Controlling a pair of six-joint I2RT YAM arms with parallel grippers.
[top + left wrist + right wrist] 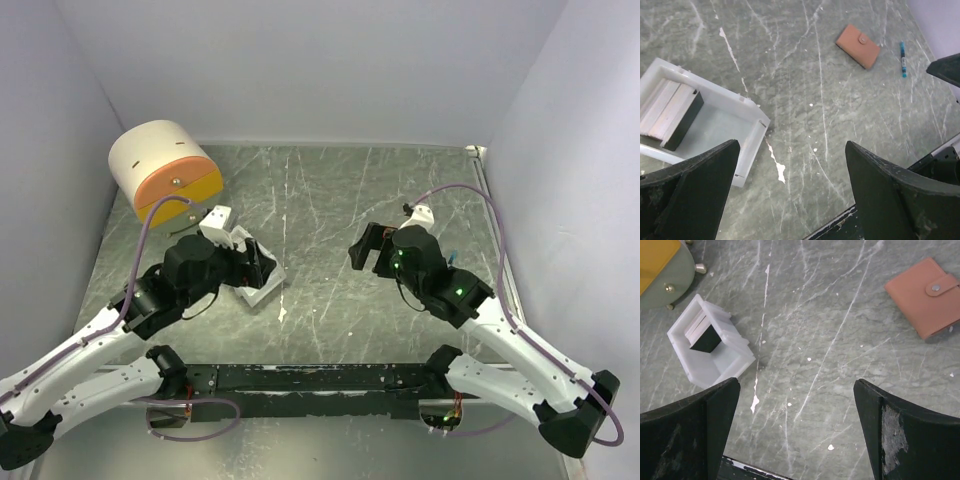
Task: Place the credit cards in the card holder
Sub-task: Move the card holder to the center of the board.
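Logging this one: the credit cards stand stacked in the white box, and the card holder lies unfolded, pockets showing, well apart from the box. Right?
Not quite. The card holder lies folded shut, its snap tab across the front, as the right wrist view shows. The credit cards do stand stacked in the white box, well apart from it.

Even, diffuse light, soft shadows, no harsh glare; wrist views sharp, their near edges perhaps slightly blurred.

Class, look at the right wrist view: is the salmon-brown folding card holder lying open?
No, the salmon-brown folding card holder lies closed, its snap strap fastened over the front.
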